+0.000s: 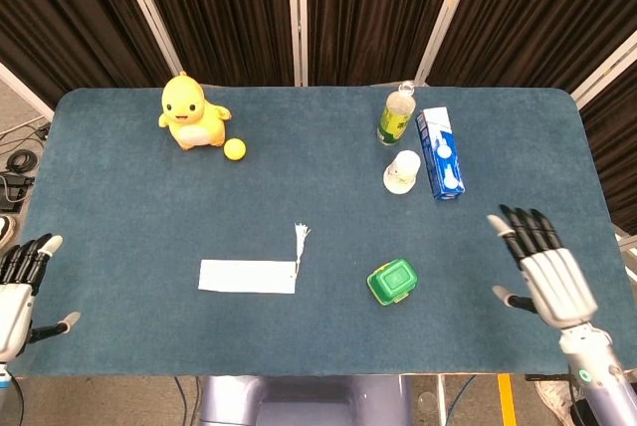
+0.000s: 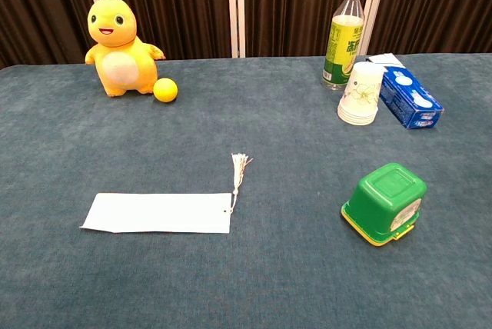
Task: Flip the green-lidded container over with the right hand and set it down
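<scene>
The green-lidded container (image 1: 392, 282) (image 2: 383, 203) rests alone on the blue table, right of centre near the front, its green face up and a yellow rim at its base. My right hand (image 1: 541, 265) hovers well to its right near the table's right side, fingers spread and holding nothing; the chest view does not show it. My left hand (image 1: 20, 287) hangs at the front left corner, fingers apart and empty, seen only in the head view.
A white paper strip with a tassel (image 1: 249, 276) (image 2: 160, 213) lies left of the container. At the back stand a yellow plush toy (image 1: 192, 113), a yellow ball (image 1: 234, 149), a bottle (image 1: 395, 116), stacked paper cups (image 1: 402, 171) and a blue box (image 1: 439, 152).
</scene>
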You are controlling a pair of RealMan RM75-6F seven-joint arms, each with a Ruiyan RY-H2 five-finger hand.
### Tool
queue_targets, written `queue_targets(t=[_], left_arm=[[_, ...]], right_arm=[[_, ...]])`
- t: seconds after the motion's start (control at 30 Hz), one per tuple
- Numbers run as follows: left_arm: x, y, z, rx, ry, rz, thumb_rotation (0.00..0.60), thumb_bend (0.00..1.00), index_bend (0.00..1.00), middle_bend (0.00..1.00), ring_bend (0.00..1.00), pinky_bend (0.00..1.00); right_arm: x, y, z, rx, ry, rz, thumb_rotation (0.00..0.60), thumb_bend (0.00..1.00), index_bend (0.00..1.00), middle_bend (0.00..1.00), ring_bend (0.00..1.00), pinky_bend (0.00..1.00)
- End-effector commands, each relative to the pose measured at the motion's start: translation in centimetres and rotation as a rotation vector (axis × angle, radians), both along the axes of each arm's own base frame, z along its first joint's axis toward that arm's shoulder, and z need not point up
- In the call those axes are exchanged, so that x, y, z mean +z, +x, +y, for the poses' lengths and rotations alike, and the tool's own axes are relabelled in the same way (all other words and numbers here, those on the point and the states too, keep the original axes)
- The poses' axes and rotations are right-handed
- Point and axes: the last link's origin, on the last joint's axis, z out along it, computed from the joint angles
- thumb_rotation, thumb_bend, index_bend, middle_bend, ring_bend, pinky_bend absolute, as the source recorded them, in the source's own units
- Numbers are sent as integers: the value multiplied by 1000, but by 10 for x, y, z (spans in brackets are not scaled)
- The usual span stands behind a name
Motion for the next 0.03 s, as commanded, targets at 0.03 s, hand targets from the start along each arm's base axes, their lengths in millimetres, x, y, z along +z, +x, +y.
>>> queue_targets(t=[0.03], left_arm=[[2, 1, -2, -10, 4, -7, 600, 0, 0, 0, 0, 0]], right_arm=[[5, -7, 17, -47, -88, 1, 600, 0, 0, 0, 0, 0]])
